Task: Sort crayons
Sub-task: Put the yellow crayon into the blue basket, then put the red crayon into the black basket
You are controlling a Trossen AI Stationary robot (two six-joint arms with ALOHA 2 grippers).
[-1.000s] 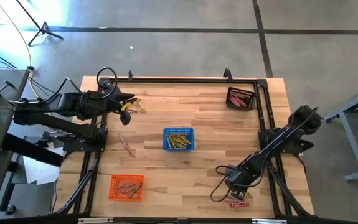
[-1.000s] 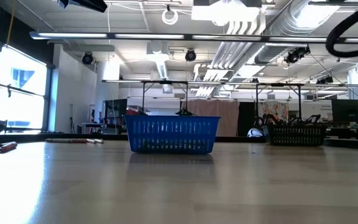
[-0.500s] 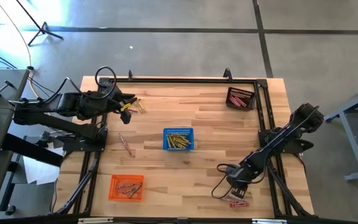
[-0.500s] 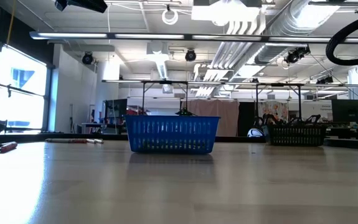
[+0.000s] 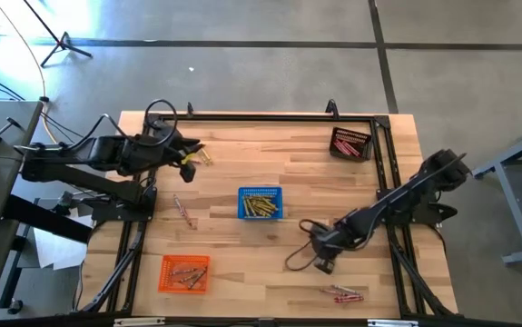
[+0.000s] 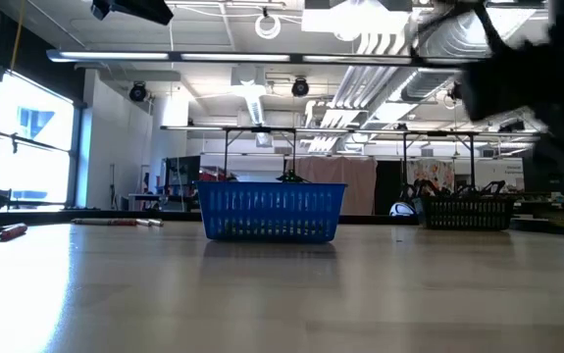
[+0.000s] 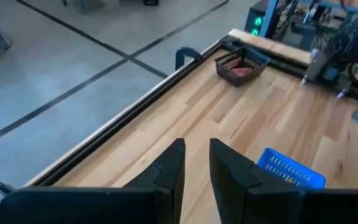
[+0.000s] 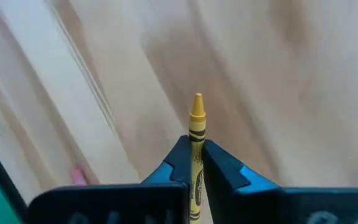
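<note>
My right gripper is shut on a yellow crayon and hovers right of the blue basket, where it also shows in the high view. The blue basket holds yellow crayons. The orange basket holds tan ones, and the dark basket holds red ones. Loose red crayons lie near the front right edge. Pinkish crayons and yellow crayons lie at the left. My left gripper is by the yellow ones, open by a narrow gap and empty. My right gripper pinches the yellow crayon's wrapped body between its two fingers. The crayon lies along the fingers, and its pointed tip sticks out past the fingertips. It is lifted clear of the table.
A black rail runs along the table's far edge and down both sides. A cable loop hangs by my right gripper. Bare wood lies between the blue basket and the dark basket.
My right gripper has left the loose red crayons at the near right edge. It has gone toward the table's left and far side, to a spot closer to the blue basket. The arm now shows blurred at the upper right of the low view.
</note>
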